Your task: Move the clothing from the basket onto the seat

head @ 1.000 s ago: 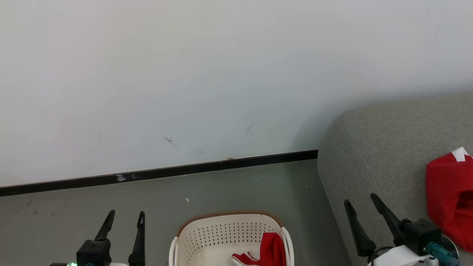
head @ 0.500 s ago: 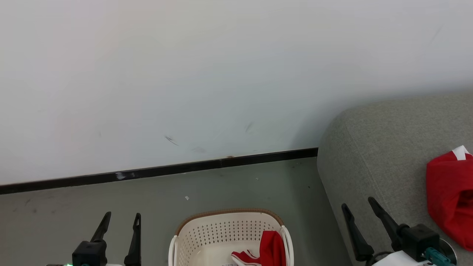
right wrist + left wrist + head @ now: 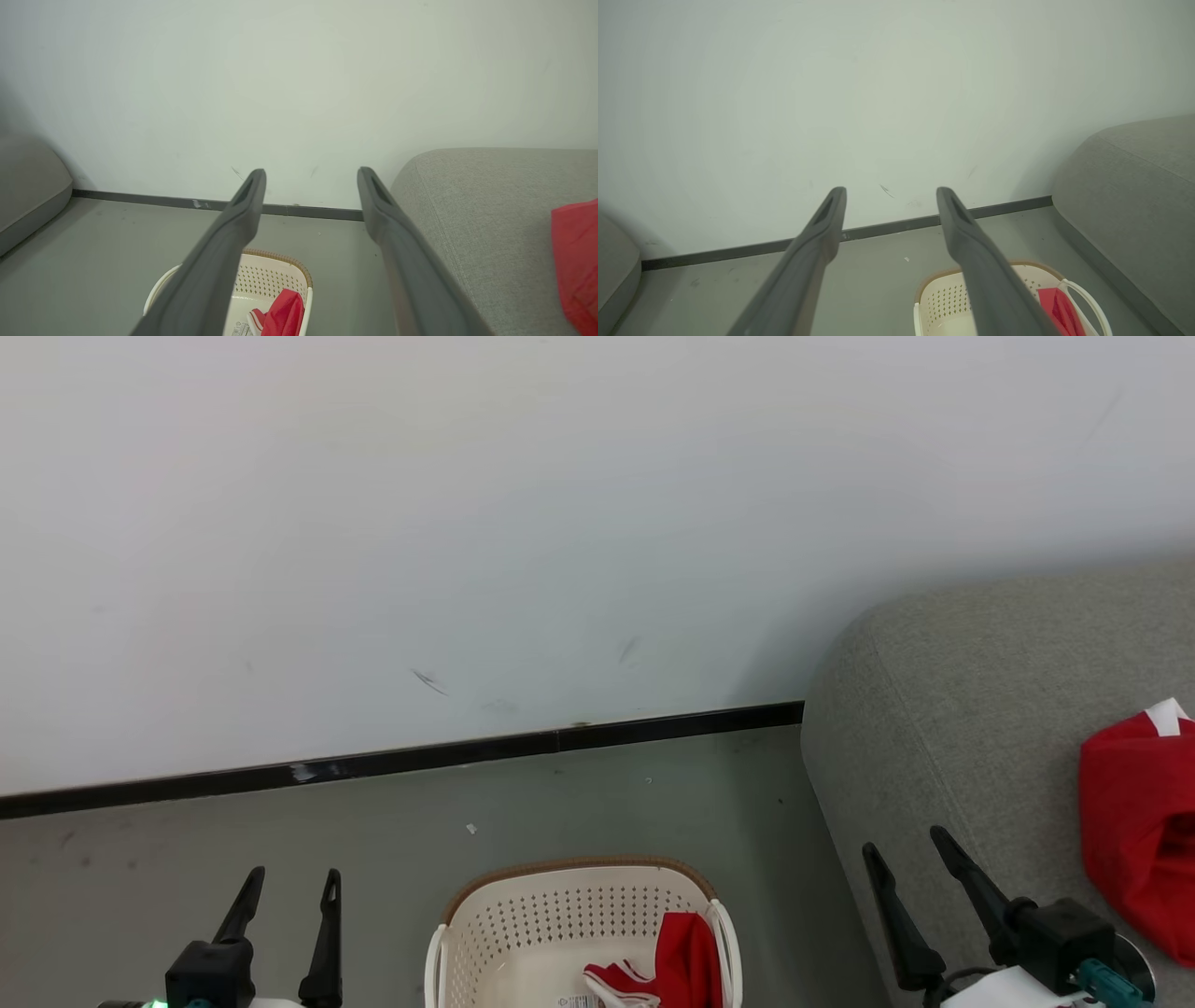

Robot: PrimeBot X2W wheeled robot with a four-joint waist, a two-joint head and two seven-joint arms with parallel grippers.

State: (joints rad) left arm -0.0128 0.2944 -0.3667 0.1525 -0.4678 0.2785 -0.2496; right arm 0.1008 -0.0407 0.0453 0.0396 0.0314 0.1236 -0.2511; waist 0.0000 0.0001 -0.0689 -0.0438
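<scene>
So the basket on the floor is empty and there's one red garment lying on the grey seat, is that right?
Not quite. The basket is not empty: the head view shows a red and white garment lying inside it. The rest is right: the basket stands on the floor, and a red garment lies on the grey seat.

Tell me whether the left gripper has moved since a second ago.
Yes. In the head view the left gripper has drifted left, away from the basket, widening the gap between them.
</scene>
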